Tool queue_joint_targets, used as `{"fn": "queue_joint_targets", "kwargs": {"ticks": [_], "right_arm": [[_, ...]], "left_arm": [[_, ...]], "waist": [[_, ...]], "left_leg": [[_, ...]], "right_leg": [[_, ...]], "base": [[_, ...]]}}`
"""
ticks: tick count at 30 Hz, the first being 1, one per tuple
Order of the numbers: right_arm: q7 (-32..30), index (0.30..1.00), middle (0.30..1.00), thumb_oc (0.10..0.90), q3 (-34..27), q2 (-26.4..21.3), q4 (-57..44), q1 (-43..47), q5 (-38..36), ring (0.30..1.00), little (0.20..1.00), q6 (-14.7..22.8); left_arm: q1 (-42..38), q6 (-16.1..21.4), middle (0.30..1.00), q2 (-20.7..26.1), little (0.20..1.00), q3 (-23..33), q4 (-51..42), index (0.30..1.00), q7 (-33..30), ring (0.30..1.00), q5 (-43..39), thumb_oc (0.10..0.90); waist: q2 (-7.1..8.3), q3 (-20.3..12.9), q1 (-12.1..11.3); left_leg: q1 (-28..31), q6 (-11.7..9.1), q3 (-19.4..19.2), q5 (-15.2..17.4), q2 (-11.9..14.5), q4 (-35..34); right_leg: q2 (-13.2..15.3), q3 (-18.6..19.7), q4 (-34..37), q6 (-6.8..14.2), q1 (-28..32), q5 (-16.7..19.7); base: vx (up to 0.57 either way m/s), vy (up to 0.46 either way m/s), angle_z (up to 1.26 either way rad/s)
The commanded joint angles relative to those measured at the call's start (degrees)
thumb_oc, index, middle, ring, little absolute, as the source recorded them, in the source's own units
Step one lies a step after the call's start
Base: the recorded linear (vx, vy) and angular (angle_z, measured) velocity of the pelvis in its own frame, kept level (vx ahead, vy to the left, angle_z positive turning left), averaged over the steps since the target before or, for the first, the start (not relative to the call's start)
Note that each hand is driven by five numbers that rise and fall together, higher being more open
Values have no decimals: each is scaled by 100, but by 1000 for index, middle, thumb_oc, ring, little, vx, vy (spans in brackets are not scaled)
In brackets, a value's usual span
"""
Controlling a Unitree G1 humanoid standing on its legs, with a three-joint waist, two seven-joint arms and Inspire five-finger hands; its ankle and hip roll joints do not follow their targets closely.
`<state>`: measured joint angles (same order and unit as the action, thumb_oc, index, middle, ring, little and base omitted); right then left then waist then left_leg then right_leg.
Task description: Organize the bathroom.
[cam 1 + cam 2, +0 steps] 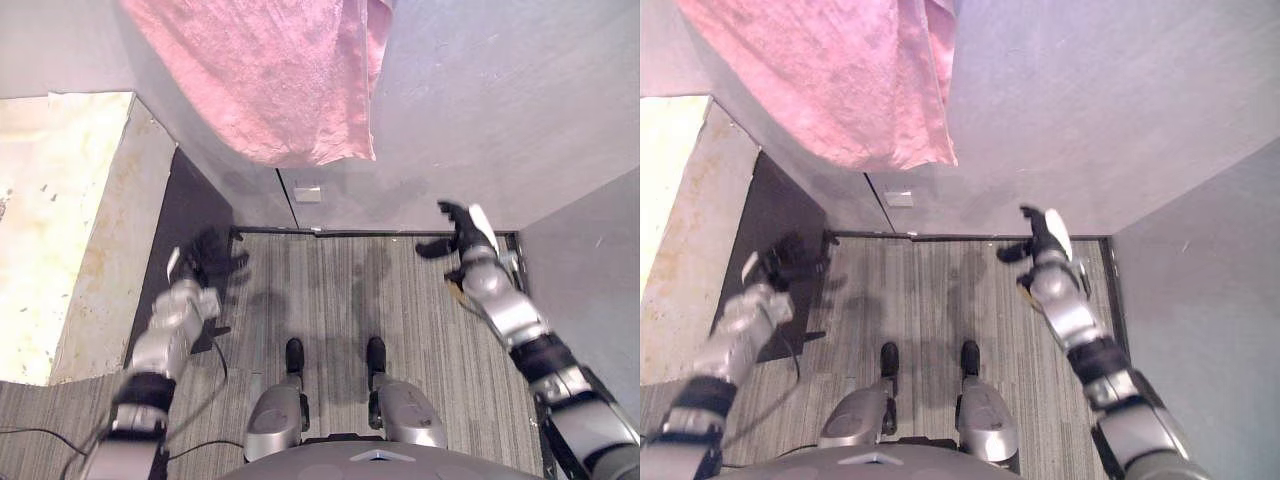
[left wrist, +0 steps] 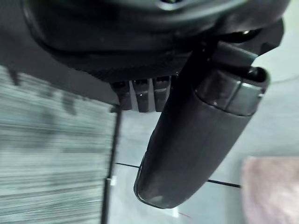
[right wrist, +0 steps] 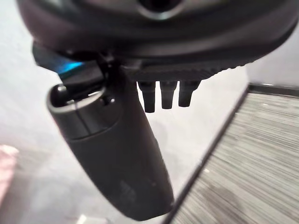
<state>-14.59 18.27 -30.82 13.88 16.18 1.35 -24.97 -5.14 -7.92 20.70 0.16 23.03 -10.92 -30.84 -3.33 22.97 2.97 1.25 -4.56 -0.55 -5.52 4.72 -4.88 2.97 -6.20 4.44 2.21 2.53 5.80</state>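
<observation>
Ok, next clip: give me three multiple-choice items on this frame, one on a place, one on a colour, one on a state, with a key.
1. Where is the towel?
A. hanging against the wall above the floor
B. lying on the floor
C. in the right hand

2. What colour is the towel?
A. blue
B. pink
C. green

3. What are the left hand and right hand holding?
A. a towel each
B. one bottle together
C. nothing

Key: 1 A, it hangs against the grey wall; 2 B, the cloth is plainly pink; 3 C, both hands hang open over the striped floor.
</observation>
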Motion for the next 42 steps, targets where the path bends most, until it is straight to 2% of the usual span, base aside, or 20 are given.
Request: {"fn": "queue_joint_targets", "kwargs": {"ticks": [1, 6, 9, 11, 15, 18, 22, 23, 24, 25, 26, 29, 34, 35, 37, 38, 39, 40, 41, 42], "right_arm": [[299, 900, 900, 800, -42, -92, -178, -352, 720, 900, 900, 707], [529, 900, 900, 800, 10, -74, 39, -837, 997, 900, 900, 813], [886, 900, 900, 800, 137, -114, 568, -1010, 1209, 900, 900, 879], [982, 900, 900, 800, 291, -122, 774, -966, 1251, 900, 900, 833], [1331, 900, 900, 800, 671, -132, 1312, -791, 1307, 900, 900, 665], [1469, 900, 900, 800, 898, -81, 1637, -729, 1503, 900, 900, 729], [1649, 900, 900, 800, 1040, 23, 1972, -745, 1874, 900, 900, 820], [1630, 900, 900, 800, 1040, 26, 1973, -749, 1860, 900, 900, 824], [1685, 900, 900, 800, 1025, 32, 1944, -809, 1926, 900, 900, 784], [1653, 900, 900, 800, 1023, 54, 1955, -820, 1922, 900, 900, 765], [1658, 900, 900, 800, 1048, 64, 1958, -824, 1943, 900, 900, 729], [1415, 900, 900, 800, 1118, 102, 2126, -766, 1857, 900, 900, 806], [1180, 900, 900, 800, 1122, 170, 2525, -692, 1674, 900, 900, 976], [1169, 900, 900, 800, 1061, 142, 2586, -714, 1645, 900, 900, 1006], [1172, 900, 900, 800, 993, 106, 2610, -744, 1663, 900, 900, 1020], [1131, 900, 900, 800, 965, 87, 2683, -765, 1653, 900, 900, 1080], [1073, 900, 900, 800, 914, 66, 2719, -816, 1650, 900, 900, 1146], [1069, 900, 900, 800, 911, 64, 2715, -819, 1650, 900, 900, 1144], [1013, 900, 900, 800, 904, 83, 2687, -841, 1627, 900, 900, 1138], [987, 900, 900, 800, 903, 91, 2675, -852, 1614, 900, 900, 1156]], "left_arm": [[290, 414, 900, 202, 900, 126, -143, 900, 35, 900, 36, 800], [721, 386, 900, 46, 900, 92, 296, 900, 78, 900, 199, 800], [976, 233, 900, -107, 900, 81, 1211, 900, 279, 900, -190, 800], [963, 266, 900, -169, 900, 7, 1584, 900, 274, 900, -73, 800], [928, -258, 900, -153, 900, -163, 2520, 900, 317, 900, 98, 800], [949, -338, 900, -168, 900, -136, 3039, 900, 421, 900, 273, 800], [983, -318, 900, -187, 900, -150, 3673, 900, 606, 900, 700, 800], [980, -316, 900, -186, 900, -152, 3688, 900, 612, 900, 716, 800], [983, -352, 900, -188, 900, -140, 3726, 900, 640, 900, 886, 800], [972, -349, 900, -188, 900, -127, 3736, 900, 679, 900, 989, 800], [946, -336, 900, -188, 900, -162, 3776, 900, 701, 900, 994, 800], [680, -280, 900, -210, 900, -313, 3754, 900, 661, 900, 979, 800], [391, -161, 900, -207, 900, -430, 3763, 900, 728, 900, 1139, 800], [310, -128, 900, -197, 900, -515, 3687, 900, 789, 900, 1217, 800], [245, -124, 900, -184, 900, -570, 3637, 900, 850, 900, 1212, 800], [186, -114, 900, -166, 900, -640, 3621, 900, 891, 900, 1187, 800], [78, -105, 900, -127, 900, -671, 3589, 900, 986, 900, 1181, 800], [59, -114, 900, -119, 900, -687, 3579, 900, 986, 900, 1161, 800], [-23, -126, 900, -66, 900, -776, 3491, 900, 976, 900, 1046, 800], [-47, -117, 900, -55, 900, -787, 3473, 900, 963, 900, 1006, 800]], "waist": [[186, -886, -49], [210, -873, -96], [238, -794, -212], [256, -771, -283], [289, -730, -483], [315, -679, -581], [301, -516, -650], [301, -510, -643], [336, -469, -632], [382, -429, -629], [422, -398, -621], [570, -242, -447], [639, -225, -296], [624, -261, -216], [586, -274, -153], [524, -296, -78], [378, -327, 51], [374, -327, 64], [330, -280, 153], [322, -253, 182]], "left_leg": [[-46, 118, -450, 394, 289, 569], [-32, 116, -434, 380, 313, 608], [-93, 69, -328, 286, 361, 690], [-142, 50, -262, 248, 381, 723], [-352, -27, -127, 44, 477, 846], [-509, -98, -124, -135, 552, 946], [-858, -213, -650, -432, 666, 1102], [-884, -215, -654, -433, 667, 1133], [-887, -238, -892, -231, 681, 1358], [-884, -115, -1072, -53, 641, 1486], [-812, -165, -1086, 116, 603, 1684], [-668, -201, -1657, 340, 770, 2823], [-372, -365, -1846, 454, 878, 3775], [-194, -393, -1930, 579, 785, 3901], [-73, -356, -2024, 702, 673, 3781], [174, -214, -2162, 1011, 471, 3367], [581, -97, -2357, 1153, 238, 2450], [588, -61, -2360, 1175, 205, 2364], [755, 199, -2314, 1655, -104, 1746], [790, 276, -2288, 1749, -189, 1593]], "right_leg": [[128, 360, -731, 134, -386, -810], [126, 248, -742, 113, -332, -828], [137, 27, -784, 34, -238, -886], [146, -79, -780, 4, -206, -914], [114, -424, -857, -112, -181, -1034], [66, -611, -772, -157, -106, -1035], [-8, -1089, -558, -194, 112, -1015], [-10, -1111, -553, -198, 119, -1017], [36, -1250, -570, -200, 185, -1098], [108, -1407, -606, -221, 126, -1043], [132, -1462, -615, -202, 144, -1088], [190, -1865, -563, -293, 6, -971], [110, -2034, -407, -367, -61, -842], [121, -2110, -350, -318, -155, -713], [169, -2201, -366, -241, -225, -625], [208, -2276, -440, -161, -378, -561], [260, -2432, -570, -24, -634, -439], [284, -2447, -600, 1, -673, -419], [477, -2448, -729, 230, -1043, -54], [527, -2408, -762, 312, -1149, 65]], "base": [[0, 0, 0], [-19, -20, 3], [-88, -66, 10], [-85, -60, 27], [-142, -112, 46], [-111, -134, 65], [-80, -108, 61], [-39, -106, 81], [-95, -63, 88], [-97, -80, 79], [-188, -61, 94], [-257, -88, 71], [-127, -44, 68], [-154, 59, 68], [-131, 112, 14], [-212, 235, 43], [-214, 239, 61], [-309, 285, 84], [-223, 192, 77], [-258, 198, 71]]}}
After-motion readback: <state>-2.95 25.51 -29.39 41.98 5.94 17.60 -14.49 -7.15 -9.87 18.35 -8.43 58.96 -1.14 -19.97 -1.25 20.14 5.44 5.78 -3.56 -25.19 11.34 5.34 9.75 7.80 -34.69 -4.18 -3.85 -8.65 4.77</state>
